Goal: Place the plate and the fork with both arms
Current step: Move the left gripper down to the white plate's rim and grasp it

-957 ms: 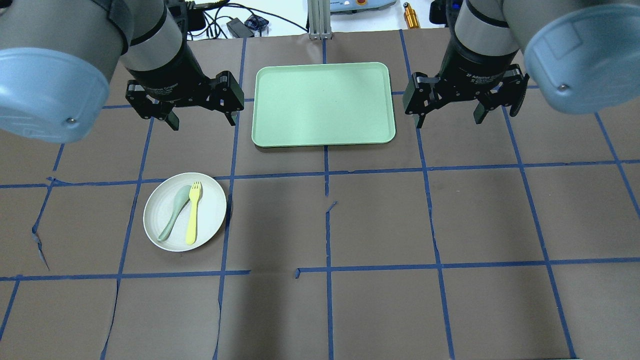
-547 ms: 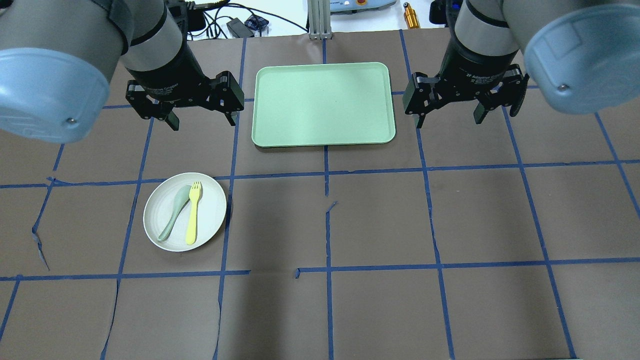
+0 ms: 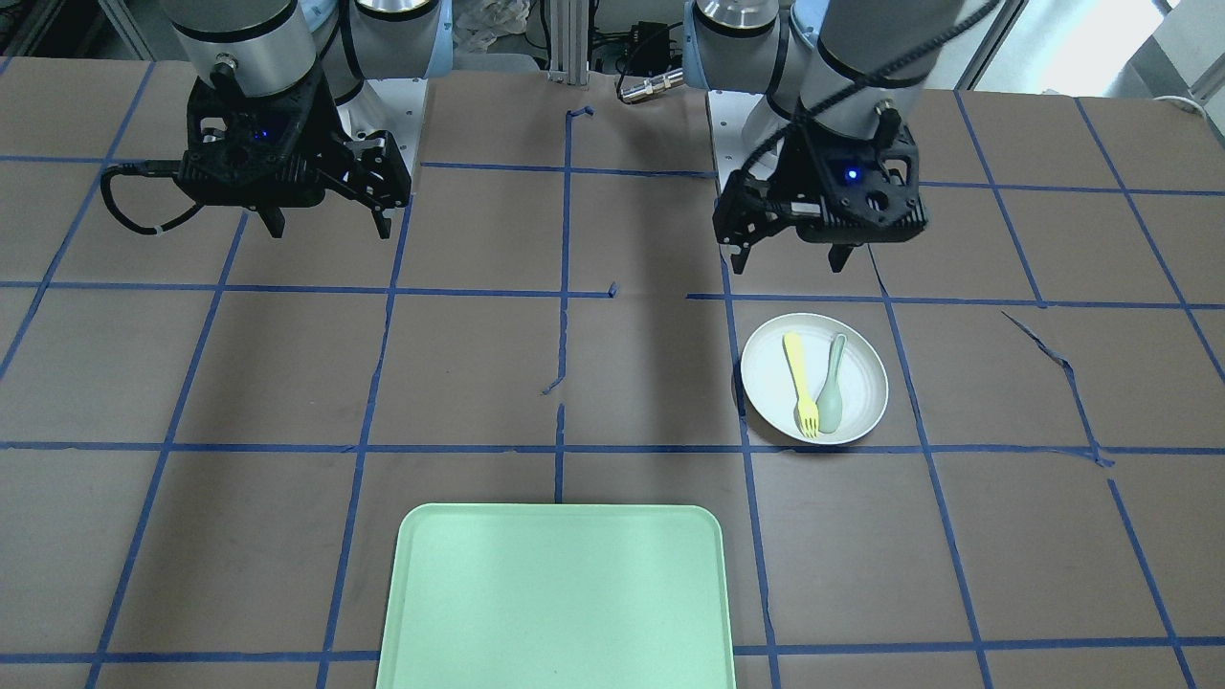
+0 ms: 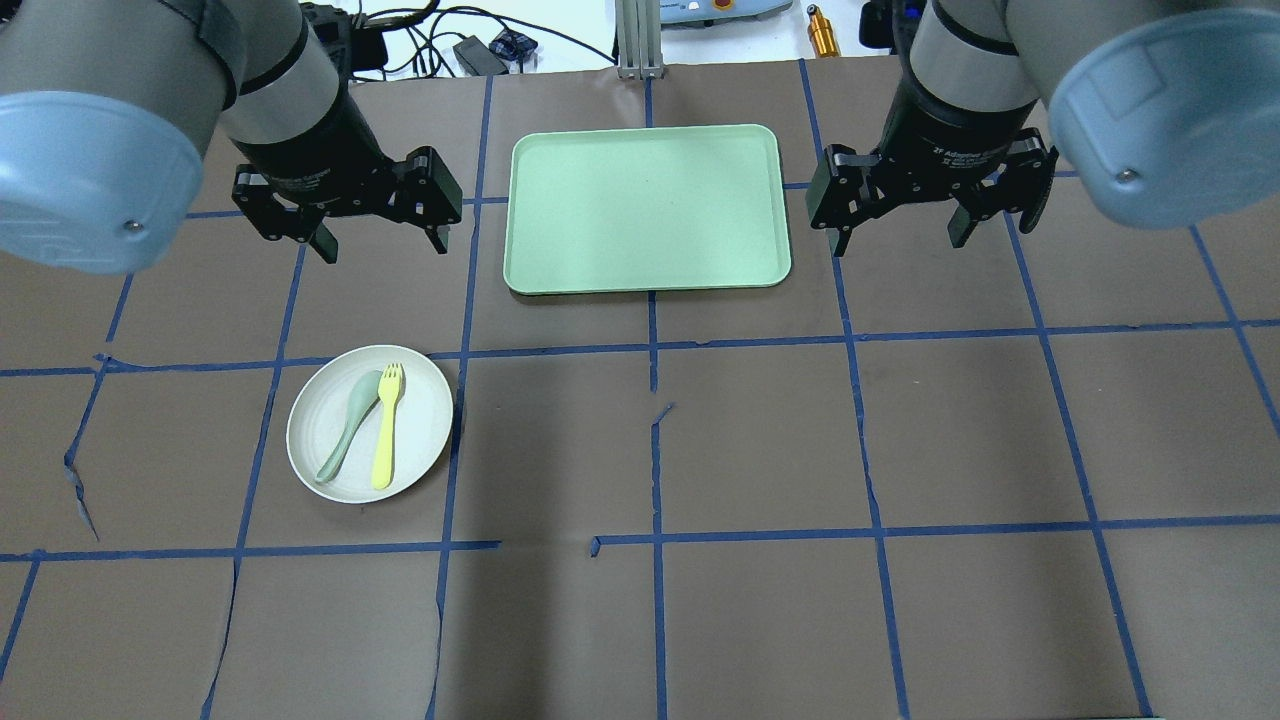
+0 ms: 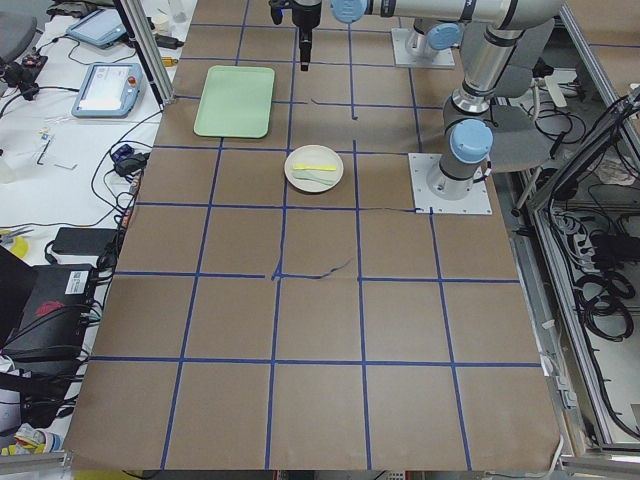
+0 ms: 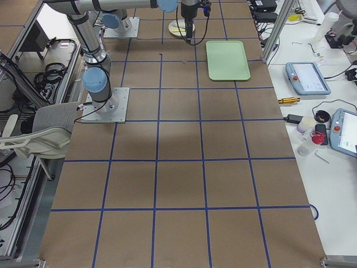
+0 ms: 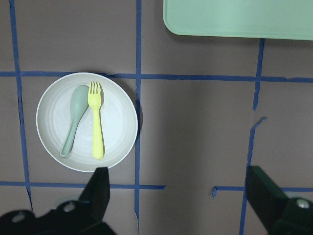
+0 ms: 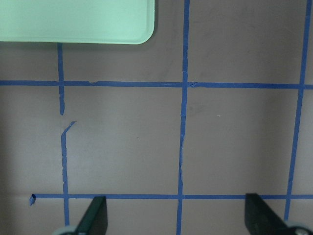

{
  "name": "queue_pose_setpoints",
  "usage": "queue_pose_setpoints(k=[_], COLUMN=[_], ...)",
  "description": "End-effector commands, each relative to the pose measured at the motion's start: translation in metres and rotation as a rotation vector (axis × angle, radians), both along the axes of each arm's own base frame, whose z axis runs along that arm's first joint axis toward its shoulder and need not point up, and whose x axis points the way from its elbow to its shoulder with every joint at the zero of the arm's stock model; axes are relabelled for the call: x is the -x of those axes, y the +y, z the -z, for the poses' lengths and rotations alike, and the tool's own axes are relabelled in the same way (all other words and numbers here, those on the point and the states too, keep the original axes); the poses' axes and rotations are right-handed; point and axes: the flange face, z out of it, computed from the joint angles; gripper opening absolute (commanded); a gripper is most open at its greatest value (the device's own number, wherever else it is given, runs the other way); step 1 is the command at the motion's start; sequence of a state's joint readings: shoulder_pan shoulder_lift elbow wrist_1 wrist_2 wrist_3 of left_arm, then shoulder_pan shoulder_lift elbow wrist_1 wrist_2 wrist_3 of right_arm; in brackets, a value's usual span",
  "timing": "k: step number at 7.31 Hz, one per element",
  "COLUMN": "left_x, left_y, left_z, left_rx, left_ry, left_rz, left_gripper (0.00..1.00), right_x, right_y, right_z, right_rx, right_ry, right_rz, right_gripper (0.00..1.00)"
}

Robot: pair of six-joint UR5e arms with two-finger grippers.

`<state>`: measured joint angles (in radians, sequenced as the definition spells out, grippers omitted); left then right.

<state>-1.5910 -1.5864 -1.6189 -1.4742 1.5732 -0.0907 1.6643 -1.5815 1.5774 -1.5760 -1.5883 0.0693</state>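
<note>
Fork (image 4: 385,432) beside spoon (image 4: 349,422) on plate (image 4: 422,418), tray (image 4: 646,208) well apart, farther out

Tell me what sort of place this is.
Most likely a robotics lab workcell, not a dining room. The table is papered brown with a blue tape grid, the left arm is bolted onto it, and a teach pendant and cables sit alongside.

You had the left claw (image 4: 382,247) hanging high, fingers spread wide, pointing straight down; right claw (image 4: 899,244) likewise, equally spread.

Matt plate (image 4: 422,420), matt plastic fork (image 4: 384,442)
</note>
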Motion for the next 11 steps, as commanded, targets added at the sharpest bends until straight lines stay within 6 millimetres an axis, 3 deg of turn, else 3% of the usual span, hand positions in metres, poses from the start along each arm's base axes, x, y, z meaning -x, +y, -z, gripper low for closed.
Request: queue_pose_setpoints(k=[1,3,4,5,6,8,9,11], left_x=[-0.101,-0.160,-0.179,-0.192,-0.196,-0.201,-0.201,-0.219], left_y=[-0.013,-0.001,0.005,0.012,0.010,0.008,0.014,0.022], left_z=[0.059,0.143,0.183,0.216,0.238,0.275,0.286,0.288], left_rx=[-0.032,0.014,0.056,0.039,0.022,0.011,0.005,-0.002], left_ry=[0.007,0.021,0.090,0.103,0.101,0.097,0.099,0.101], left_rz=[-0.055,-0.065,-0.036,-0.041,-0.042,-0.032,-0.016,0.013], left_gripper=[0.97,0.95,0.93,0.84,0.78,0.77,0.76,0.68], right_x=[0.000,0.000,0.000,0.000,0.000,0.000,0.000,-0.001], right_y=[0.000,0.000,0.001,0.001,0.001,0.001,0.001,0.001], right_z=[0.002,0.003,0.004,0.004,0.004,0.004,0.004,0.004], right_rx=[-0.005,-0.005,-0.008,-0.008,-0.008,-0.008,-0.008,-0.009], right_ry=[0.001,0.001,0.002,0.000,0.002,0.000,0.000,-0.001], right_rz=[0.000,0.001,0.001,0.000,0.001,0.001,0.001,0.000], right_gripper=[1.00,1.00,1.00,1.00,1.00,1.00,1.00,1.00])
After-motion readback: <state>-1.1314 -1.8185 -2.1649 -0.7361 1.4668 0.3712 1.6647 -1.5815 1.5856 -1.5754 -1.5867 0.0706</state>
